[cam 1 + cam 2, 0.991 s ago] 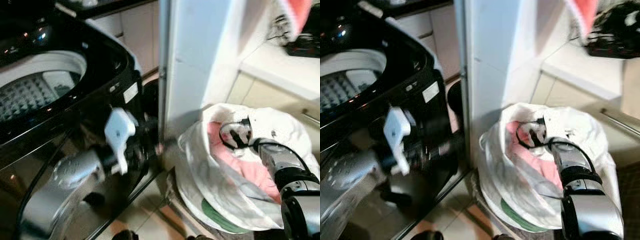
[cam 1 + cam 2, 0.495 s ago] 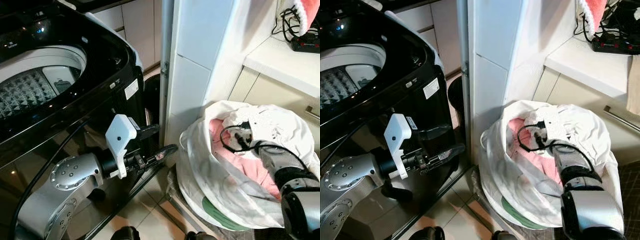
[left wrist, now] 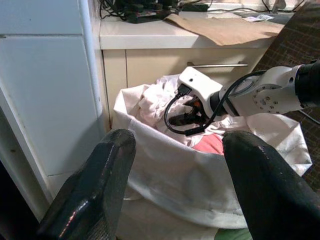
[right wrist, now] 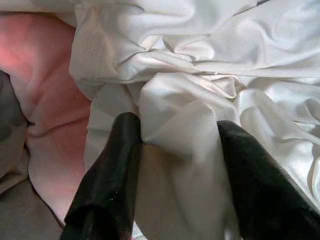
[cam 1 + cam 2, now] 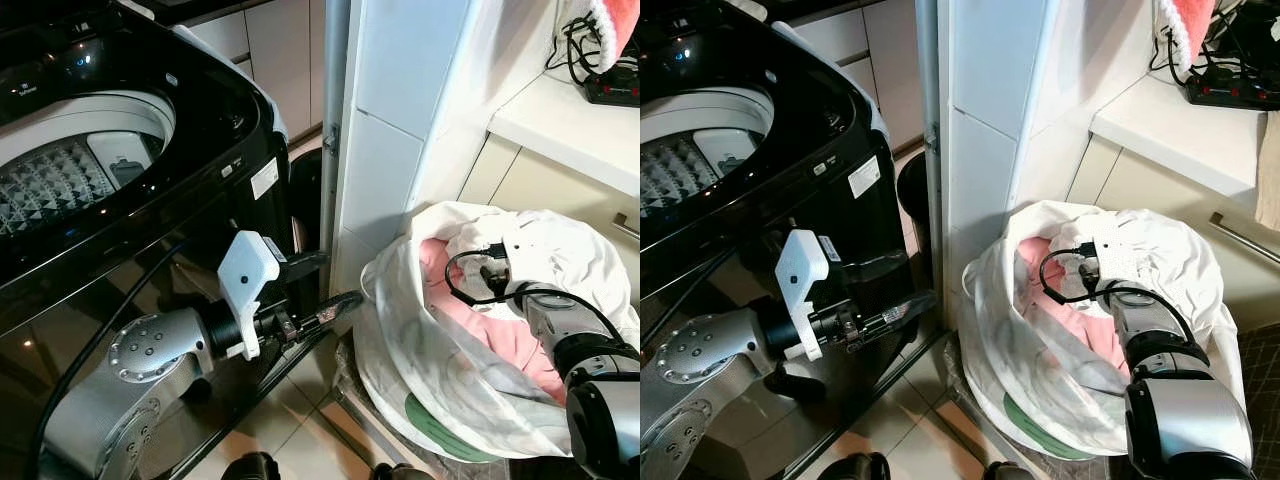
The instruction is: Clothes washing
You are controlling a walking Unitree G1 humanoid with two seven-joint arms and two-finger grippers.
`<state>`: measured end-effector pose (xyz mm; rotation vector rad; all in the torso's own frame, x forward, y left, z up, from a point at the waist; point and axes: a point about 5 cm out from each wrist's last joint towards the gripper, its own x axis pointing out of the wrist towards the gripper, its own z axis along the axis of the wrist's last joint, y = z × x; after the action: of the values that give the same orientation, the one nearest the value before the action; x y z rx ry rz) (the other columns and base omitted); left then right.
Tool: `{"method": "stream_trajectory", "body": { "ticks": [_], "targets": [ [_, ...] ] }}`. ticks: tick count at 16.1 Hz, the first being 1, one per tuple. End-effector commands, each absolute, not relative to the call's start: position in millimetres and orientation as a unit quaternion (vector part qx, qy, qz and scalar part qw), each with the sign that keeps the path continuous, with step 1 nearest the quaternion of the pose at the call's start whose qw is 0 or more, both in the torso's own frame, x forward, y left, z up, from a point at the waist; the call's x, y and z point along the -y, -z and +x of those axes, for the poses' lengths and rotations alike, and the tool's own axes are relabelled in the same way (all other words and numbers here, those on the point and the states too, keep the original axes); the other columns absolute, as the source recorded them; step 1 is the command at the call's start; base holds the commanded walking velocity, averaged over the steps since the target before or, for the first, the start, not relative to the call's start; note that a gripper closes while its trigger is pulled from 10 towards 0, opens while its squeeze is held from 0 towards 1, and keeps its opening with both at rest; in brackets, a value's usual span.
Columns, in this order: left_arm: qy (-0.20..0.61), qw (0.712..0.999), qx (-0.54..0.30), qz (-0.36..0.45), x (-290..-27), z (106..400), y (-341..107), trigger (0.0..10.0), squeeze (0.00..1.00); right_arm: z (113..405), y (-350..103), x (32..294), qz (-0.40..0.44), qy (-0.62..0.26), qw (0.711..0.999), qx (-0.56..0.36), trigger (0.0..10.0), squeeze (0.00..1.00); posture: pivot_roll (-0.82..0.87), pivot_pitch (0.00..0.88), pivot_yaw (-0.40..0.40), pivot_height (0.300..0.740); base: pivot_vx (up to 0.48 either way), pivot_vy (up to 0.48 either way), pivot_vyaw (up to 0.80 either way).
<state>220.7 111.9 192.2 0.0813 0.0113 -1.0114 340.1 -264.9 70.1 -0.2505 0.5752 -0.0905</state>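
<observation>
Right wrist view: end effector [image 4: 175, 150] astride white cloth [image 4: 200, 65].

Open washer drum [image 5: 70, 170], unobstructed above

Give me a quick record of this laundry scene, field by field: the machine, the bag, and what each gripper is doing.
washing machine: black top-loader, lid up, drum visible, on the robot's left
laundry bag: white bag on the floor beside a tiled pillar, holding pink cloth and white cloth
right gripper: inside the bag, fingers open with a fold of white cloth between them
left gripper: open, held in front of the washer, pointing towards the bag, apart from it
counter: white, with black cables on top
</observation>
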Motion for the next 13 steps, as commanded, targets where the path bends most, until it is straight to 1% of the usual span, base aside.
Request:
{"method": "stream_trajectory", "body": {
  "ticks": [1,11,13],
  "targets": [
    [0.488,0.872,-0.008,0.042,-110.6,220.9,-190.4,10.0,0.0,338.9,-71.3,270.3,-0.119,0.05,0.949,-0.286,0.0,0.0,0.04,0.122,0.011,0.74,0.0,0.0,0.0],
    [0.487,0.872,-0.003,0.044,-109.2,225.1,-190.3,10.0,0.0,341.2,-75.3,271.3,-0.11,0.052,0.952,-0.282,0.0,0.0,0.03,0.106,0.017,0.74,0.0,0.0,0.0],
    [0.484,0.874,0.0,0.047,-107.4,228.7,-188.4,10.0,0.0,341.6,-77.5,273.7,-0.085,0.062,0.957,-0.271,0.0,0.0,0.02,0.092,0.014,0.74,0.0,0.0,0.0]
  ]
}}
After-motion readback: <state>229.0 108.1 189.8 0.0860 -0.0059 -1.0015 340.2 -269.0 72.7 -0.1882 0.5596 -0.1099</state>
